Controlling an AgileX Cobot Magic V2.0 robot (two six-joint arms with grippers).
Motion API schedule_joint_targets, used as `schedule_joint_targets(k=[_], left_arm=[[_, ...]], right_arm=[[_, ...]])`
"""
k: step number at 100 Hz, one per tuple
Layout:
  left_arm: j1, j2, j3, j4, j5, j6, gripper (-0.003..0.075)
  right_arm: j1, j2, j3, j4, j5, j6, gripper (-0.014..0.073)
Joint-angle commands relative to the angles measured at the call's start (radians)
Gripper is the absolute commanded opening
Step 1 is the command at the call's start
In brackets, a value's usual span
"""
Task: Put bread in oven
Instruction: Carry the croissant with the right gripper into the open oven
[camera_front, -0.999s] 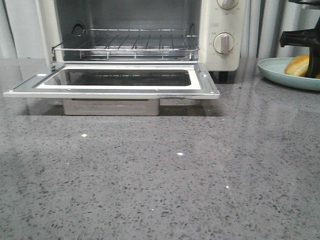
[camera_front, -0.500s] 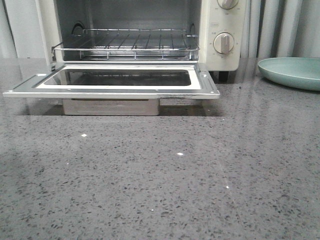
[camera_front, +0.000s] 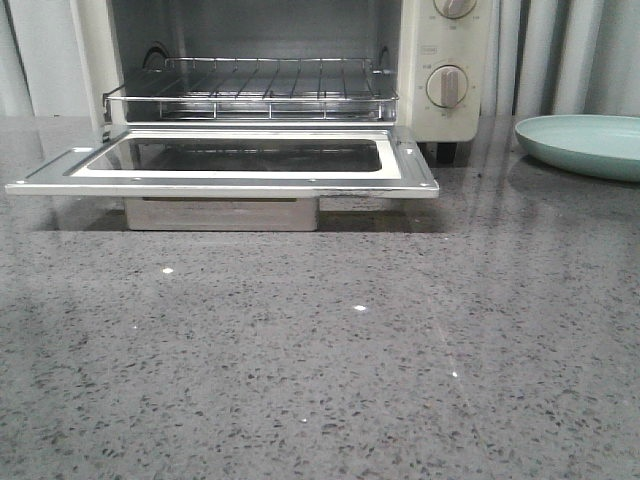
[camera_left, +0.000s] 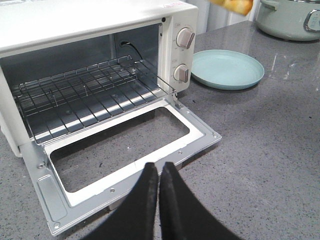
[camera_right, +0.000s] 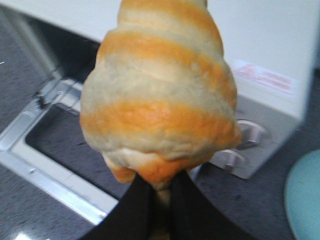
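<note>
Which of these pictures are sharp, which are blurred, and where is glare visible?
Right wrist view: the bread fills the frame and is soft, the oven behind blurred. Left wrist view: sharp, with bright reflections on the counter near the plate. Front view: sharp, small glints on the countertop, door glass mirror-like.

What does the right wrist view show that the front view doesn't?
Only the right wrist view: the striped golden-orange croissant roll pinched in the right tool, above the oven.

Only the front view: the wire rack inside.

Both: the cream-white toaster oven, its glass-windowed door dropped open, its round knobs and the pale green plate.
</note>
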Motion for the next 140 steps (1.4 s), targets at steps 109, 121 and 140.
schedule_joint_targets(k=[109, 121, 140], left_arm=[[-0.002, -0.001, -0.025, -0.027, -0.013, 0.0, -0.0021], [-0.002, -0.001, -0.025, -0.029, -0.013, 0.0, -0.0021], [-0.002, -0.001, -0.025, -0.029, -0.015, 0.0, -0.0021]], right_arm=[[0.193, 0.367, -0.041, -0.614, -0.286, 0.177, -0.0067], [0.158, 0.377, -0.041, -0.614, -0.292, 0.183, -0.0067], [0.133, 0.404, -0.041, -0.617, -0.321, 0.183, -0.0067]])
